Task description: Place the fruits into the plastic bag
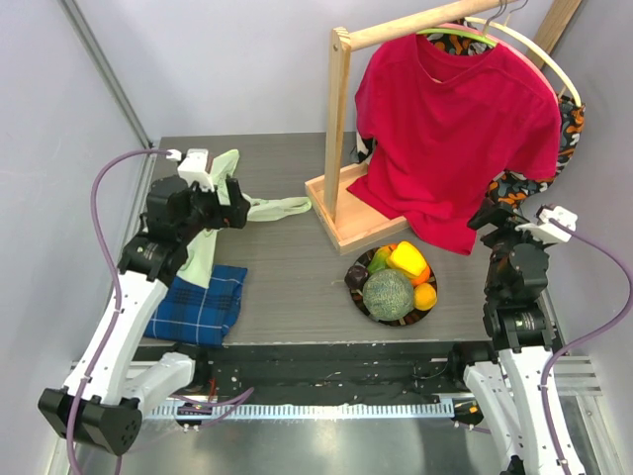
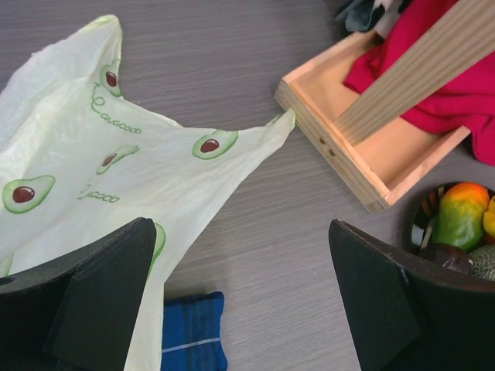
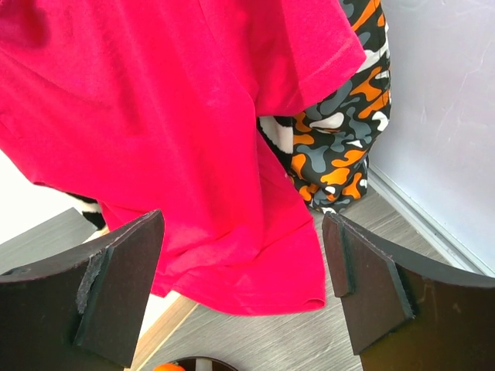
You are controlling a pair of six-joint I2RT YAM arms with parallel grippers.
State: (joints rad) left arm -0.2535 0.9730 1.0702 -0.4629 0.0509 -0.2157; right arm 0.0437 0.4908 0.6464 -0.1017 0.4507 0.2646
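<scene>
The fruits sit piled on a dark plate [image 1: 355, 294] at the table's front right: a netted melon [image 1: 388, 293], a yellow piece [image 1: 406, 258], an orange [image 1: 425, 296], a green piece [image 1: 378, 260] and a dark purple piece [image 1: 356, 277]. The plastic bag [image 1: 269, 208], pale green with avocado prints, lies flat at the left, partly under my left arm. Above its edge my left gripper [image 1: 240, 204] hangs open and empty; the bag [image 2: 116, 170] fills that wrist view's left side. My right gripper [image 1: 492, 217] is open and empty, raised to the right of the plate, facing the shirt.
A wooden rack base [image 1: 341, 213] with an upright post stands between bag and plate. A red T-shirt [image 1: 455, 129] and a camouflage garment [image 1: 569, 129] hang from the rack. A blue plaid cloth [image 1: 203, 302] lies at the front left, its corner under the bag.
</scene>
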